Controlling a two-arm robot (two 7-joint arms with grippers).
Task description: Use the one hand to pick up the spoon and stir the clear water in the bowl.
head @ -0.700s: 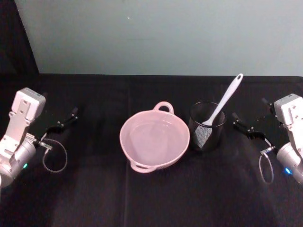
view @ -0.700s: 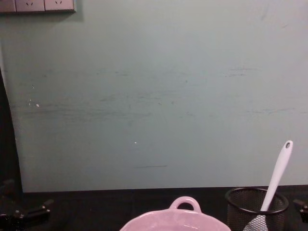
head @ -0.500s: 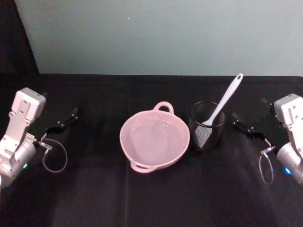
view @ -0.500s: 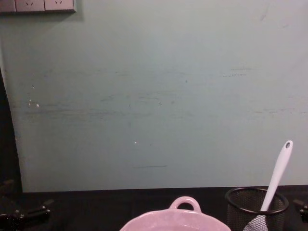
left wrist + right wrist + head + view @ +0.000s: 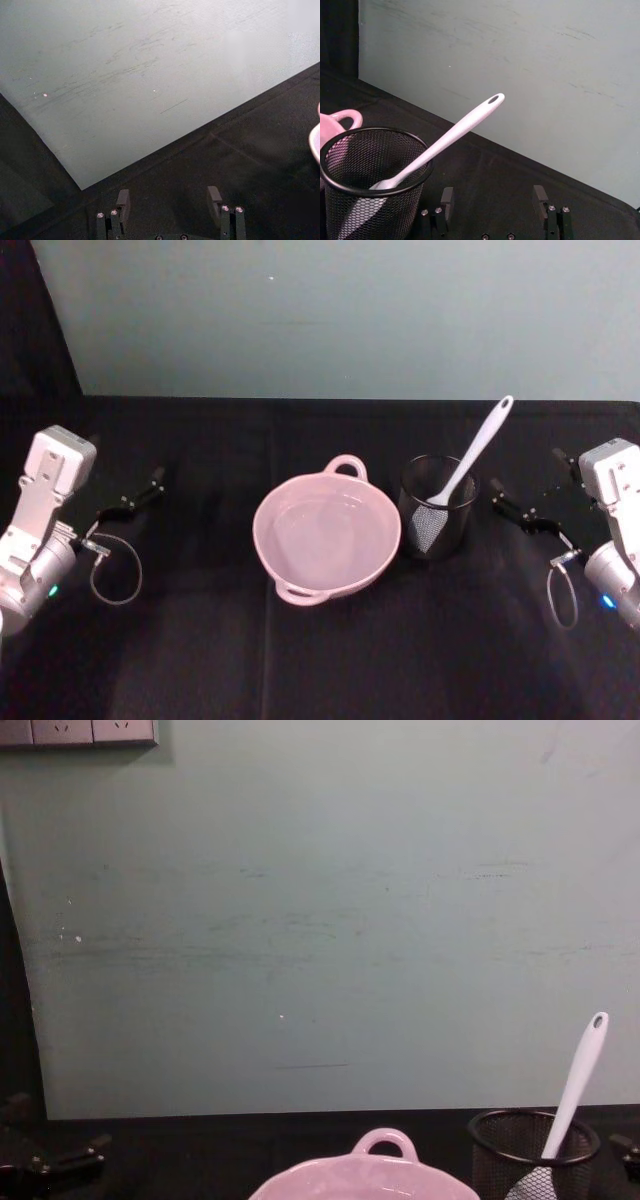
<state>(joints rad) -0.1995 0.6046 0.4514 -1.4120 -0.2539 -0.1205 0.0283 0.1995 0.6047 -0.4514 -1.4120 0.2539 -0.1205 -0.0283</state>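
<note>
The pale pink bowl (image 5: 266, 558) sits mid-table with clear water (image 5: 325, 538) in it, its loop handle toward the wall. Just right of it the white spoon (image 5: 478, 454) stands head-down in a black wire-mesh cup (image 5: 437, 525), handle leaning up and to the right. The chest view shows the bowl (image 5: 385, 1144) and spoon (image 5: 577, 1083) too. My right gripper (image 5: 527, 480) hangs open a little right of the cup, holding nothing. In the right wrist view the spoon (image 5: 455, 132) lies ahead of the right gripper (image 5: 493, 196). My left gripper (image 5: 126, 474) is open and idle at the far left.
A black cloth (image 5: 330, 660) covers the table, and a pale green wall (image 5: 340, 310) stands behind it. The left wrist view shows the left gripper (image 5: 169, 200) over bare cloth with the bowl's edge (image 5: 315, 142) at one side. Cable loops hang under both wrists.
</note>
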